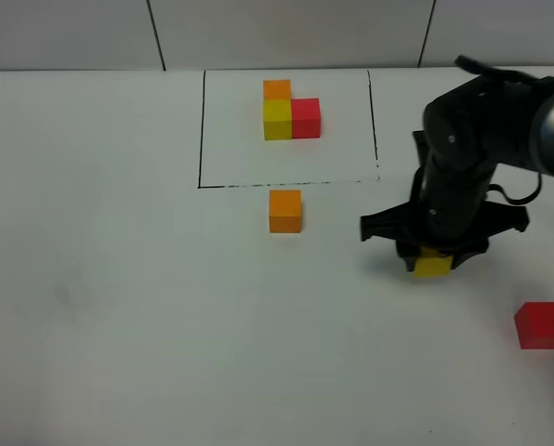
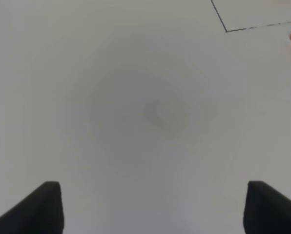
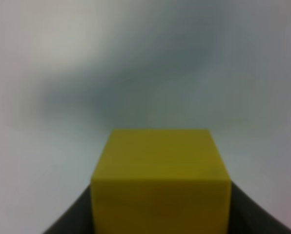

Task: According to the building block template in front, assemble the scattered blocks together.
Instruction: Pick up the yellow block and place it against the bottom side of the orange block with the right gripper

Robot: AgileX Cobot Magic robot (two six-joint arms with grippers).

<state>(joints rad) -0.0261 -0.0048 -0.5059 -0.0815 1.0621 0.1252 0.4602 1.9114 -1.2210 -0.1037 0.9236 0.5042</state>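
Nearest, the red cube [image 1: 542,325] lies on the white table [image 1: 119,297], well apart from the right gripper [image 1: 433,253], whose jaws are clamped on the yellow cube [image 1: 433,268]. The left gripper [image 2: 153,209] hangs wide open, holding nothing. Farther on, the orange cube [image 1: 284,210] sits just outside the black outline [image 1: 201,130], and inside it stands the building block template [image 1: 291,111].

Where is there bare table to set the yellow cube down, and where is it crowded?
Widest bare patch: the table left of the loose orange cube and along the near edge. Smaller gap: between that cube and the right end effector, shut on the yellow cube. Crowded: around the template inside the black outline, and near the red cube.
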